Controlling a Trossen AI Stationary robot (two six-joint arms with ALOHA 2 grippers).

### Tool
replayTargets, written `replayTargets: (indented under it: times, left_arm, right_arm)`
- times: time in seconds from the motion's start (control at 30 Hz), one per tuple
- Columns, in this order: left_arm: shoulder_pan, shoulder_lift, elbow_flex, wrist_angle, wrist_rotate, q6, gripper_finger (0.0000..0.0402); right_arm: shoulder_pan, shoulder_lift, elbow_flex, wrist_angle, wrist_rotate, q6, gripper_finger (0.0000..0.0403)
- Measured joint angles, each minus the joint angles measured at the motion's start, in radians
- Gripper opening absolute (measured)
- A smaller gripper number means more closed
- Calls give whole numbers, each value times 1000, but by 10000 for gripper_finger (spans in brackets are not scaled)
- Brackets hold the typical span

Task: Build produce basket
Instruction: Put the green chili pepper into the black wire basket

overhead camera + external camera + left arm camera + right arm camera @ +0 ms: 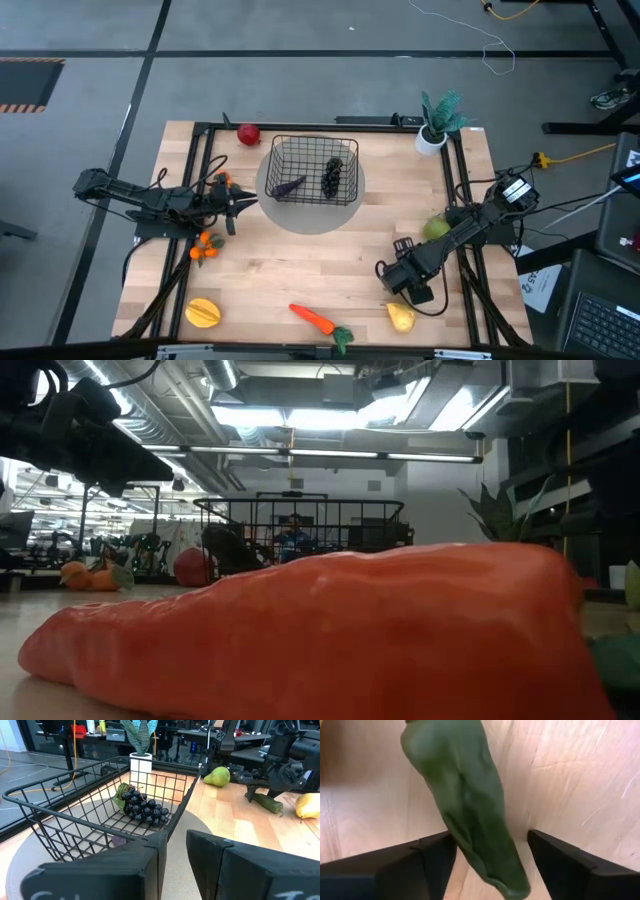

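Observation:
The black wire basket (pixel 312 170) stands on a grey round mat at the table's far middle. It holds the purple eggplant (pixel 288 186) and dark grapes (pixel 142 807). My left gripper (pixel 175 855) is just left of the basket, empty, with its fingers a narrow gap apart. My right gripper (pixel 490 855) is at the near right, open and pointing down. Its fingers stand on either side of the green pepper (pixel 465 795), which lies on the table. From across the table the pepper also shows in the left wrist view (pixel 265 802). My right gripper comes down from above over one end of the pepper (pixel 492 860), which lies flat on the wood. One finger (pixel 432 857) stands right against the pepper's side, but I cannot tell whether it touches. The other finger (pixel 560 860) is clearly apart from it.
Loose on the table are a red apple (pixel 248 133), small oranges (pixel 205 247), a yellow-orange fruit (pixel 203 313), a carrot (pixel 313 319), a yellow pear (pixel 401 317) and a green pear (pixel 436 228). A white pot with a teal plant (pixel 436 125) stands at the far right.

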Motion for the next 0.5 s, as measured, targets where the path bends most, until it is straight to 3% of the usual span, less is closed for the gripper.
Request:
replayTargets:
  times: [0.33,0.5]
  left_arm:
    - [0,0,0,0,0,208,64]
    - [0,0,0,0,0,307,64]
  right_arm:
    - [-2,0,-1,5,18,45,142]
    - [-4,1,-1,6,35,246,74]
